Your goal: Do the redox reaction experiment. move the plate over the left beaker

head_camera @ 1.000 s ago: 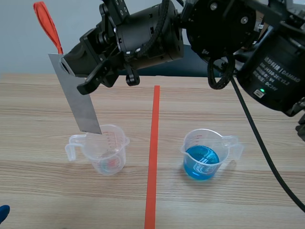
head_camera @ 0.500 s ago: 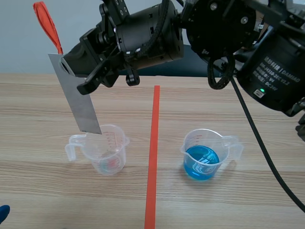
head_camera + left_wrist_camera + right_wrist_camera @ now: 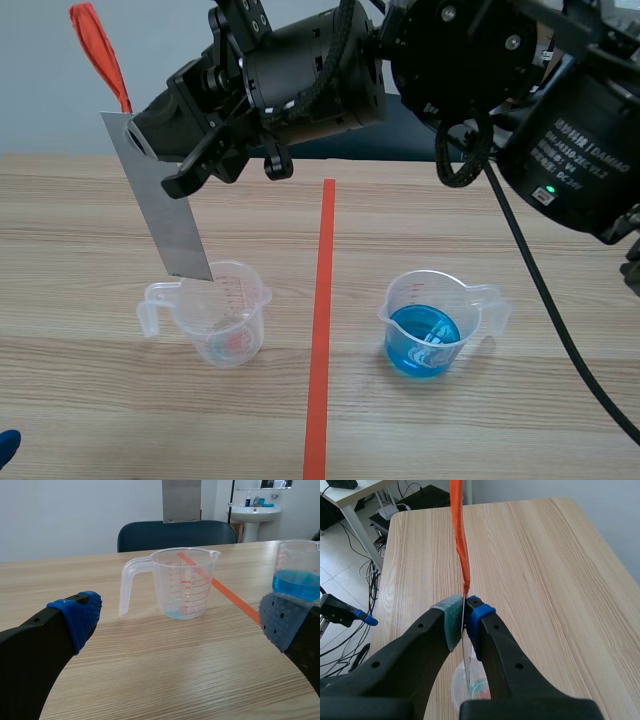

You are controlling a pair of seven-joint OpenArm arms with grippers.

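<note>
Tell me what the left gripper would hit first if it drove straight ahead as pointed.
Most likely the clear, nearly empty beaker standing ahead of the open left gripper. The metal plate hangs above it, seemingly out of that line; depth is uncertain.

Bright, even light; soft shadows.

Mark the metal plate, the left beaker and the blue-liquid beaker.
metal plate (image 3: pixel 172 225), scene view, middle of its face.
left beaker (image 3: pixel 228 325), scene view, its clear wall.
blue-liquid beaker (image 3: pixel 423 338), scene view, its lower wall.
</note>
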